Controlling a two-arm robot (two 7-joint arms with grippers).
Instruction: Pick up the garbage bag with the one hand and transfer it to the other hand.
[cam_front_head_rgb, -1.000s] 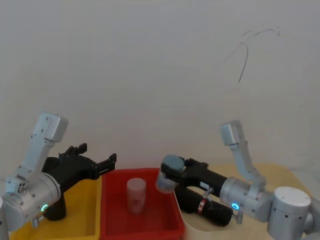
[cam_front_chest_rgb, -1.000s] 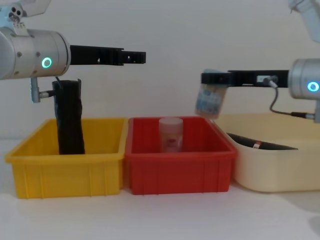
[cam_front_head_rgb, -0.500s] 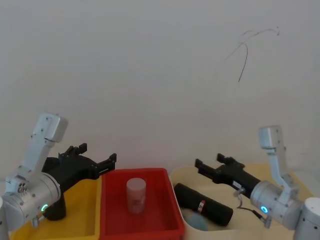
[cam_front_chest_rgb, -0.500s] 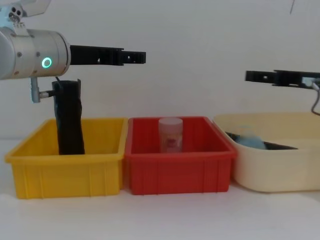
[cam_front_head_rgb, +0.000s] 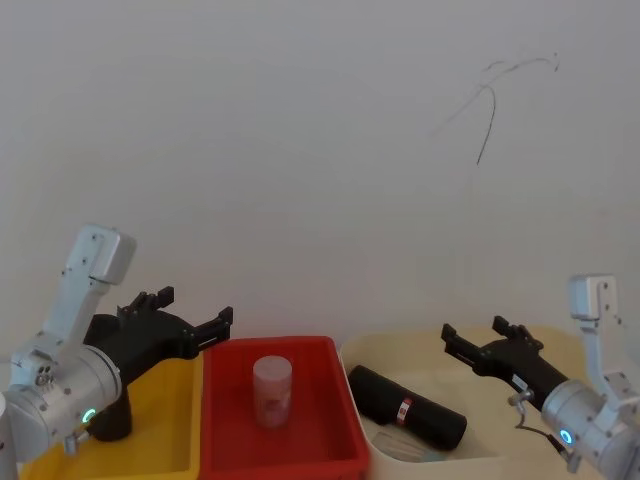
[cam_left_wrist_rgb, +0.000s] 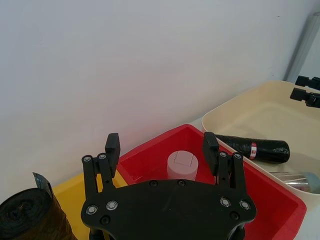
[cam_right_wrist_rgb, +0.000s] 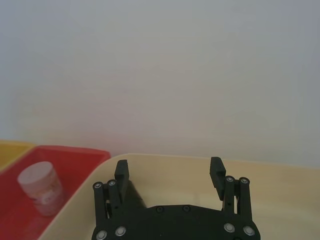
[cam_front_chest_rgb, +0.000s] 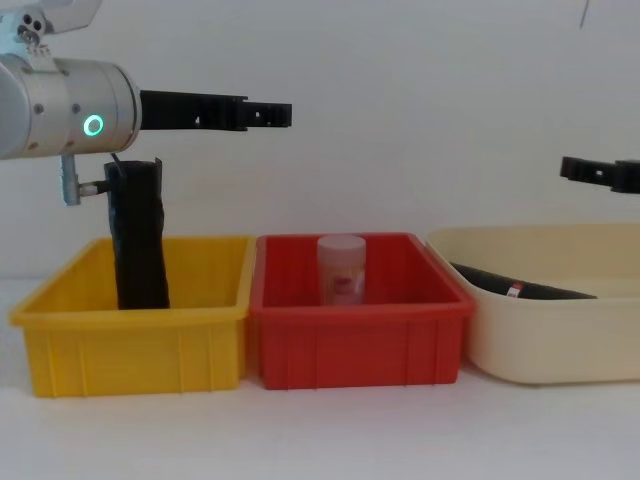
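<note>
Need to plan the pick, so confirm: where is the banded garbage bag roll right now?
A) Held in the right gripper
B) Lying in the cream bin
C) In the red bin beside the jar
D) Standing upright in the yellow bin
B: the garbage bag lies on its side in the cream bin, with the open right gripper hovering above it, not touching.

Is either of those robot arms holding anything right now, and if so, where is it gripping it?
Nothing is held. The left tool and the right tool are both open and empty. The garbage bag lies untouched in the cream tub.
</note>
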